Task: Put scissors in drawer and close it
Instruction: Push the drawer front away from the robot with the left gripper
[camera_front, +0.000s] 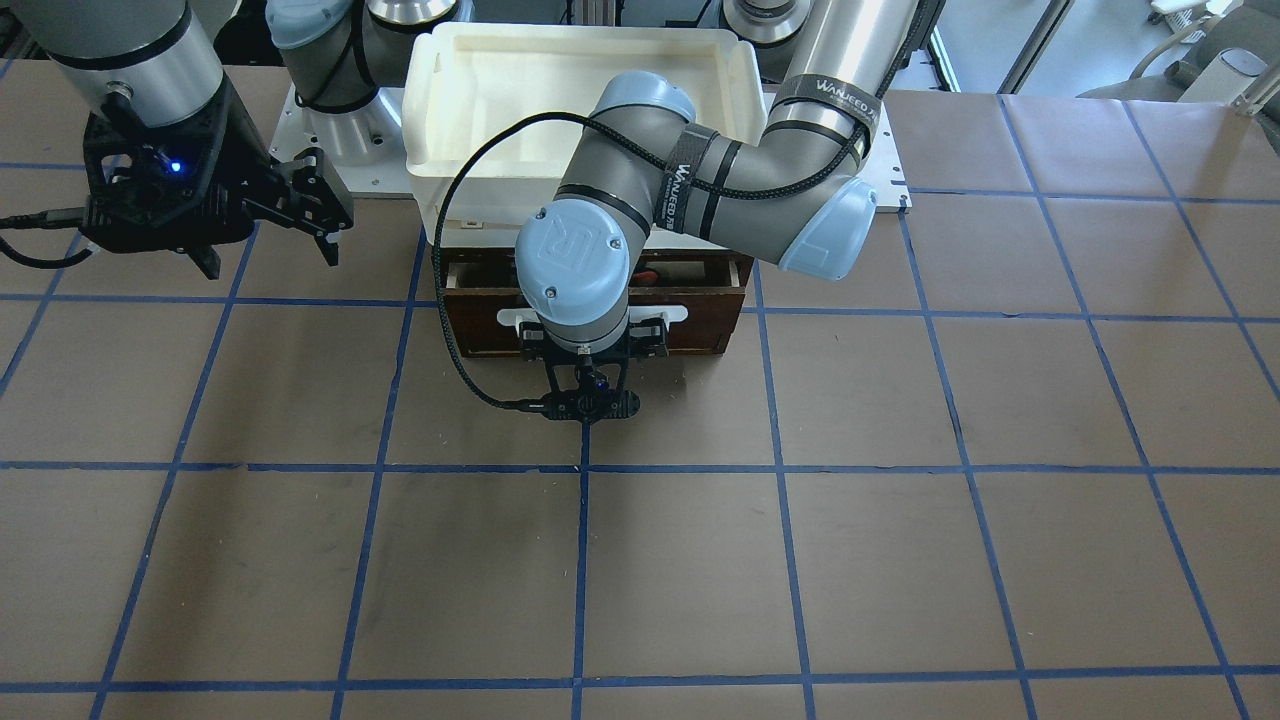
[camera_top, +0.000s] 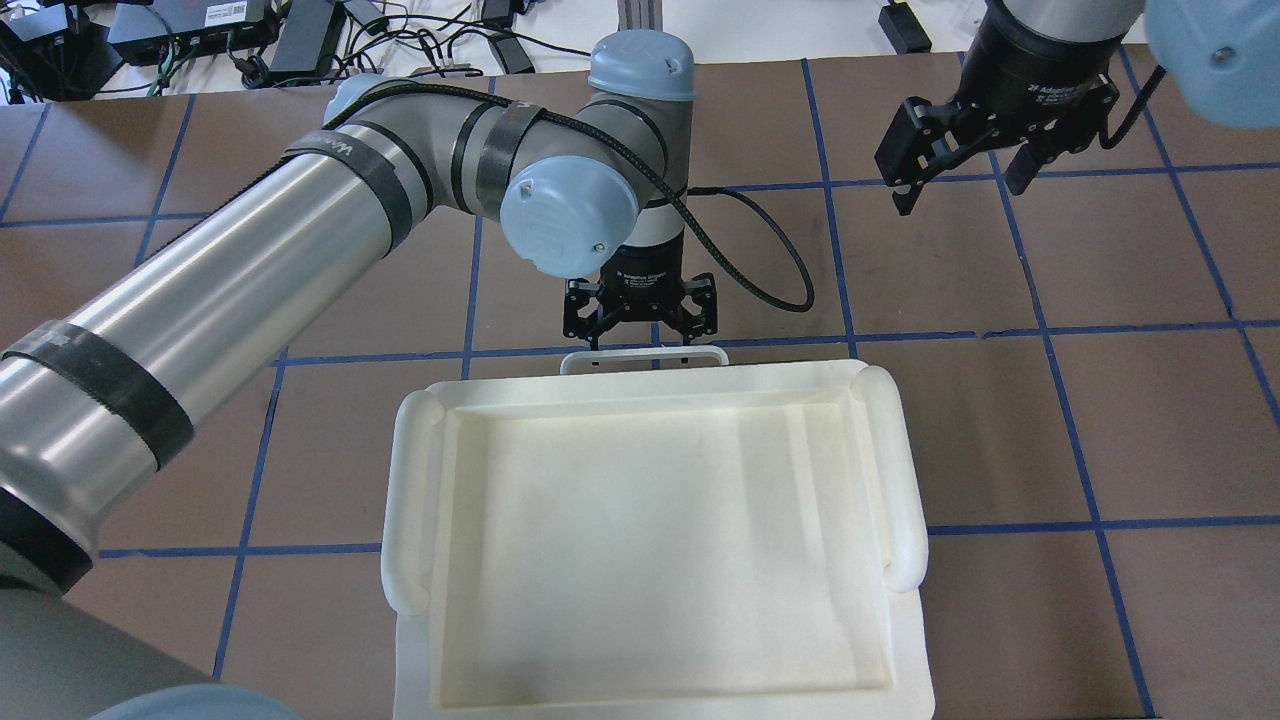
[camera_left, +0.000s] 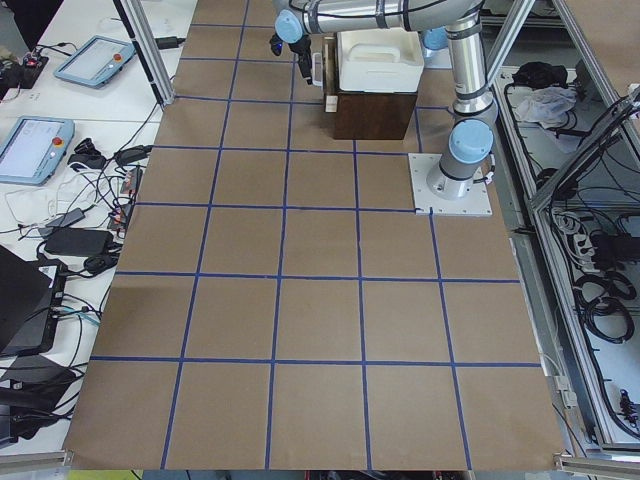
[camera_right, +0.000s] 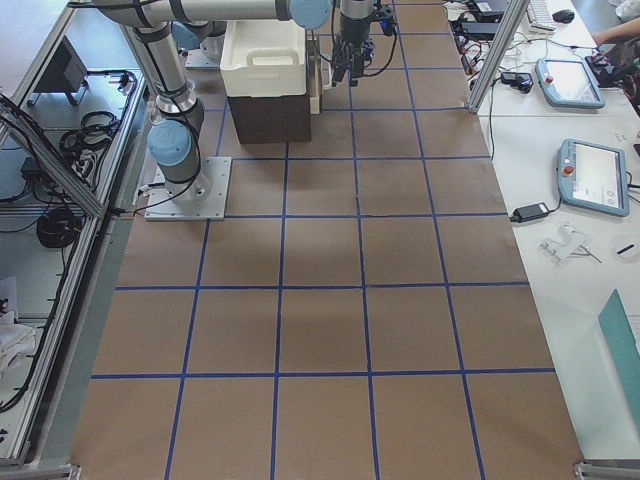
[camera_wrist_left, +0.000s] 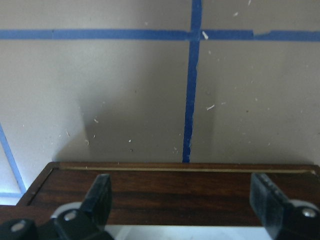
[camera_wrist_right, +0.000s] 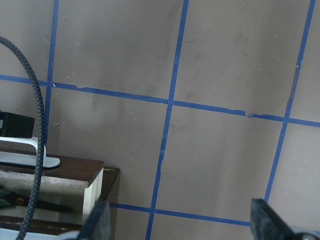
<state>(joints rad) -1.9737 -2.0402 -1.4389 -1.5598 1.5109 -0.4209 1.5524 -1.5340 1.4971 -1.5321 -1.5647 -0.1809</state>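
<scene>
Two grippers stood spread: your left gripper (camera_wrist_left: 182, 200) at the white bar handle (camera_front: 680, 313) of the shallow dark-fronted wooden drawer (camera_front: 480, 335), your right gripper (camera_top: 960, 195) well apart. The small dark-bladed scissors (camera_wrist_right: 30, 202) lay inside; the drawer looked rigid, and wanted a push on its front.

scissors (camera_wrist_right: 35, 202) are lying flat inside the drawer (camera_front: 475, 325), dark blades, bit of orange at the handles; drawer's partway open mid-scene, dark brown front, white bar handle (camera_front: 682, 312)

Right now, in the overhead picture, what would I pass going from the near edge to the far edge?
white tray → drawer's white bar handle → left gripper → right gripper → cables
</scene>
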